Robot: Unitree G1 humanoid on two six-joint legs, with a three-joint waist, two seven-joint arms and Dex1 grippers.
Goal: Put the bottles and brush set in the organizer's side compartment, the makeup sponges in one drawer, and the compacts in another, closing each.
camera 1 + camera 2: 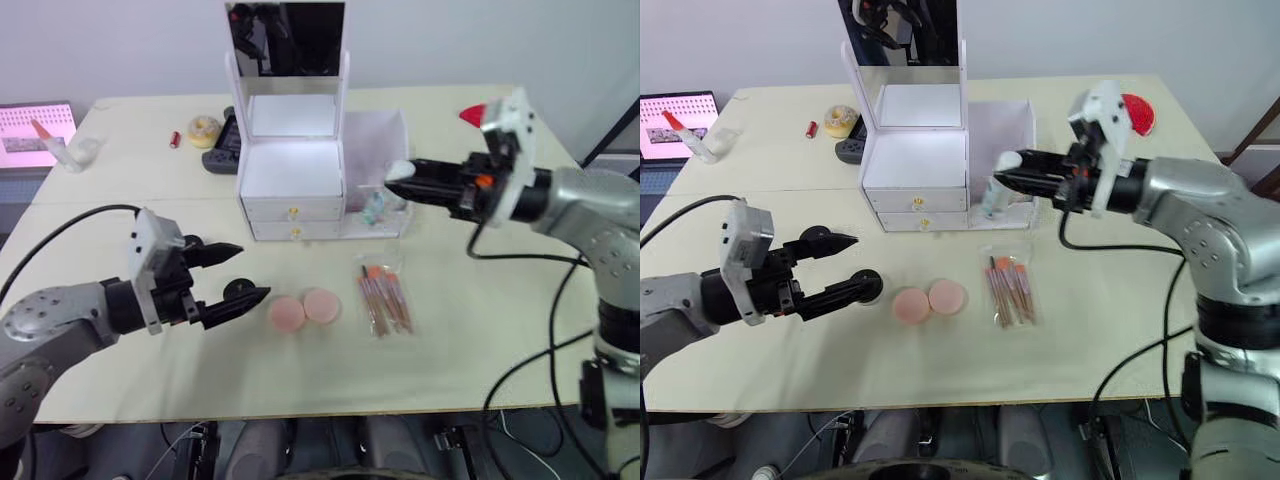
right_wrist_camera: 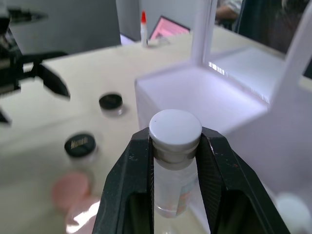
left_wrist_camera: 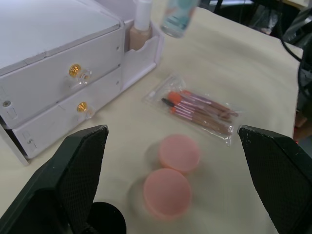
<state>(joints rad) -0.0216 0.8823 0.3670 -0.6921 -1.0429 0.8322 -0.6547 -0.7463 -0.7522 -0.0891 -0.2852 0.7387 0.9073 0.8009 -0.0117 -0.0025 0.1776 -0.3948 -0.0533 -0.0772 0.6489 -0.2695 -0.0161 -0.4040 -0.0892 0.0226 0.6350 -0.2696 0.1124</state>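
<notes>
Right claw (image 1: 400, 178) is clamped on a clear bottle (image 2: 174, 161) by its white cap, held over the side compartment of the white organizer (image 1: 292, 170). Left claw (image 1: 240, 275) is spread wide above the counter (image 1: 480, 340). Two pink sponges (image 1: 304, 310) lie at its 3 o'clock, the brush set (image 1: 384, 298) just beyond.

Side compartment (image 1: 1015, 125) open-topped; foundation bottle (image 3: 141, 24) stands inside at front.
</notes>
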